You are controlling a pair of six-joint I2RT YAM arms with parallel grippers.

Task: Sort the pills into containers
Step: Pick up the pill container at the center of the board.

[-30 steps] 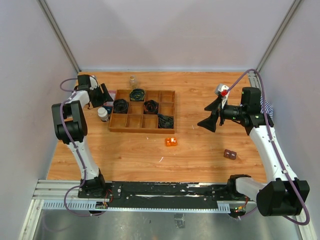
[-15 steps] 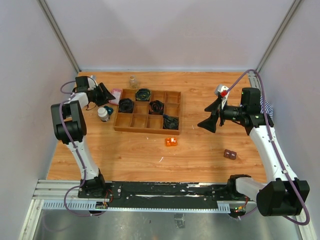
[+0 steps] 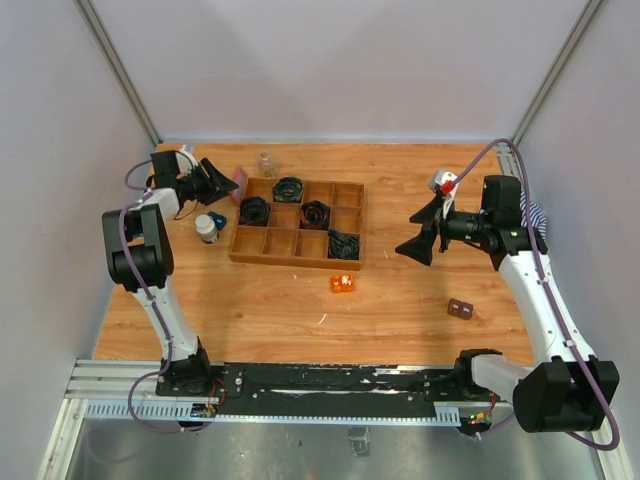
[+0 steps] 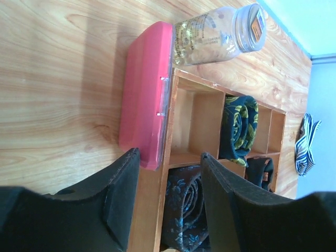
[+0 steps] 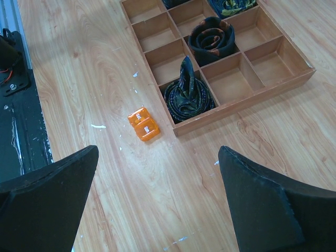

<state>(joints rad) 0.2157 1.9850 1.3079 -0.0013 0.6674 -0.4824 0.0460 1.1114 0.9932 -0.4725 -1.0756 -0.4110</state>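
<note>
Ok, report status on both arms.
Left gripper open, empty, at end of pink box. Right gripper wide open, empty, hovering. Box lies against the wooden tray, vial close by.

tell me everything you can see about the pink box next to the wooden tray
The pink box is a flat, translucent rectangular plastic case with rounded corners. It is closed, with a small clear clasp on one long edge. It appears tipped up against the left outer wall of the wooden tray. The clear vial lies by its far corner. Its near end sits between the left gripper fingers; contact is unclear.
</note>
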